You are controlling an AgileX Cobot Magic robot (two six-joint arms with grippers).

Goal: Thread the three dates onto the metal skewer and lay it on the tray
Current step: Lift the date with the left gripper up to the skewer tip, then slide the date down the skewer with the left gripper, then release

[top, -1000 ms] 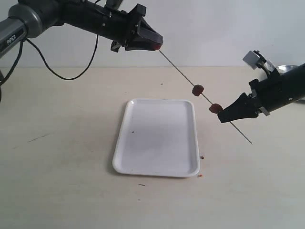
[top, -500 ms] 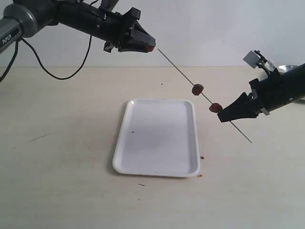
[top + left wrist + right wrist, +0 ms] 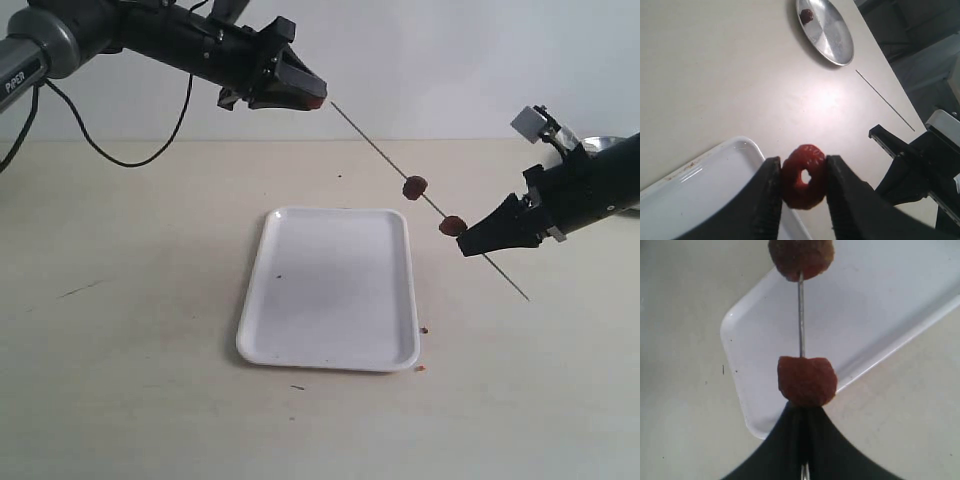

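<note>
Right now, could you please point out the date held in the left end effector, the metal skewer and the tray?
Held date (image 3: 802, 196): left wrist view, flesh just below its hole.
Metal skewer (image 3: 370, 143): exterior view, bare upper stretch of rod.
Tray (image 3: 330, 285): exterior view, bare floor.

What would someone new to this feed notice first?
The metal skewer, slanting in mid-air by the right edge of the tray, with the upper date and the lower date threaded on it. The right gripper pinches it right beside the lower date, while the left gripper holds the third date at its top end.
</note>
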